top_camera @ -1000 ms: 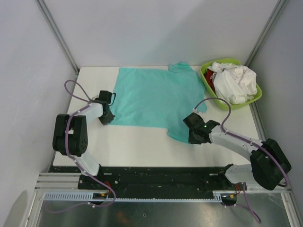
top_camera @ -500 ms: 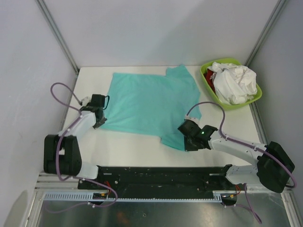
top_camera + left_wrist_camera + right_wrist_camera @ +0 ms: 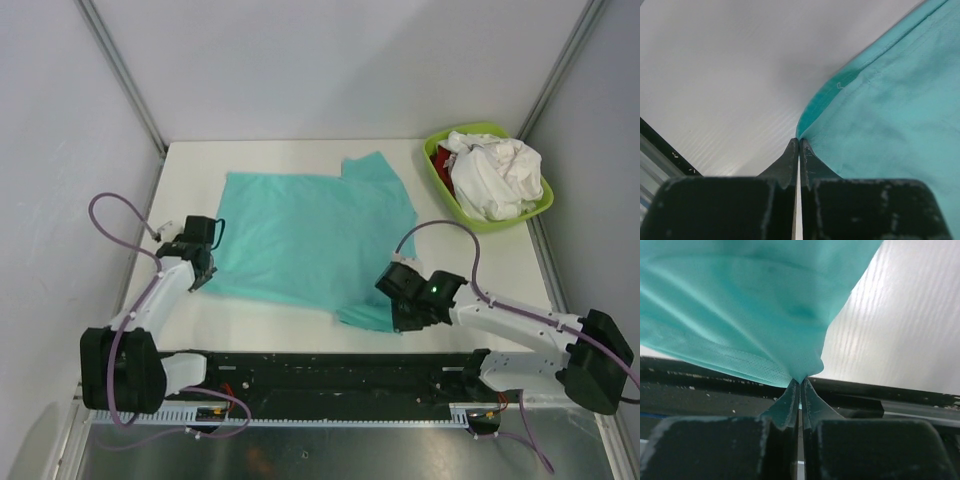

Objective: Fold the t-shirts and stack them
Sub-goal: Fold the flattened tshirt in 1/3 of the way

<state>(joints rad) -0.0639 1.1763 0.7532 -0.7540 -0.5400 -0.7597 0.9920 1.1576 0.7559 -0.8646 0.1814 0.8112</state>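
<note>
A teal t-shirt lies spread flat across the middle of the white table. My left gripper is shut on its near-left corner, the cloth pinched at the fingertips. My right gripper is shut on the shirt's near-right sleeve corner, which is held bunched just above the table near its front edge. White and red t-shirts lie crumpled in the basin at the back right.
A lime-green plastic basin stands at the table's back right corner. The black rail runs along the near edge, just under my right gripper. Grey walls close in on the left, back and right.
Both grippers have pulled the teal shirt toward the near edge and to the left. The left gripper closed on the shirt's corner during this time.
</note>
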